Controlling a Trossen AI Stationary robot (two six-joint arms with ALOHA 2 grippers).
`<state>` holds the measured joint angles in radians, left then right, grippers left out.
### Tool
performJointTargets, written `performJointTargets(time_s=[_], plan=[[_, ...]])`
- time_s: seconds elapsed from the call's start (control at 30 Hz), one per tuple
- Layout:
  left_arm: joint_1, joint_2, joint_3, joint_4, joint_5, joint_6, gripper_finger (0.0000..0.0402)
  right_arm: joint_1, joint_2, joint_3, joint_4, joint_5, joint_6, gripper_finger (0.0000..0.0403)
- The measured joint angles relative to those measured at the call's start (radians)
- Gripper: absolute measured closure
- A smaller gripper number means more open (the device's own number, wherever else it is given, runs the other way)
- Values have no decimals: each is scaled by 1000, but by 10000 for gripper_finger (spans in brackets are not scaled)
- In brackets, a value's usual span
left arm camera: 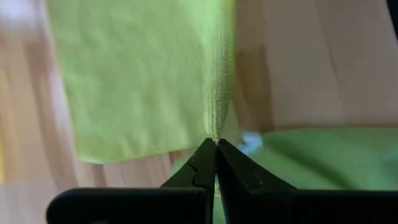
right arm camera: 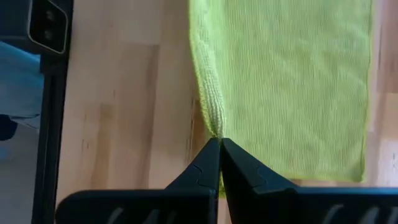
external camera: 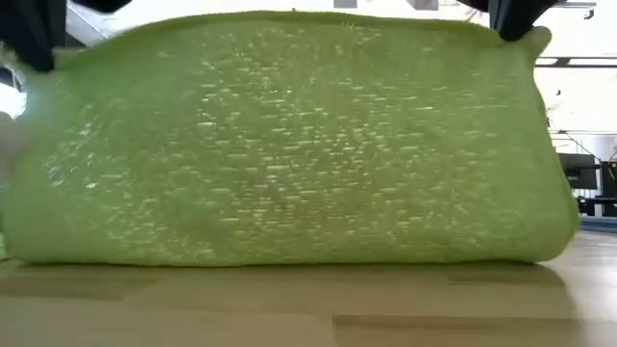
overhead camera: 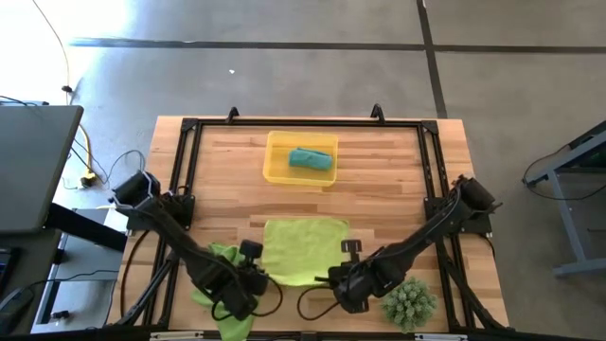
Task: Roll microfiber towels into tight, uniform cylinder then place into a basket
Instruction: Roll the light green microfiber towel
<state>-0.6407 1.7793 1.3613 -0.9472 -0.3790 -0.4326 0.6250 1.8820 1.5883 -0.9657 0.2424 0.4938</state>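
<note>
Both sets of jaws are clamped on near corners of the lime-green towel [overhead camera: 305, 248]: the near edge is held up off the table; next, turn that edge evenly toward the basket [overhead camera: 276, 167]

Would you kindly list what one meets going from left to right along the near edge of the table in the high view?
Crumpled green towel → left claw → flat lime towel → right claw → spiky green plant.

Grey concrete floor [overhead camera: 284, 76], taped lines [overhead camera: 246, 44]
</note>
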Motion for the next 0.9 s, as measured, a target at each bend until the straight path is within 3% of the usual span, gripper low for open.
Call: performJointTargets(time_s=[0.1,0.2,0.37,0.5,0.7,0.9], plan=[[8,8,1,28,31,-10,401,-2,4,-10,13,39,3,403],[15,7,1,31,31,-5,401,-5,-31,-104,112,77,4,403],[42,7,1,45,48,20,401,-18,-152,-400,505,52,26,403],[86,7,1,98,99,88,401,-36,-220,-545,671,15,48,403],[156,7,1,149,189,123,401,-70,-227,-574,589,-106,-2,403],[201,7,1,110,206,22,401,-112,-227,-573,531,-167,-126,403]])
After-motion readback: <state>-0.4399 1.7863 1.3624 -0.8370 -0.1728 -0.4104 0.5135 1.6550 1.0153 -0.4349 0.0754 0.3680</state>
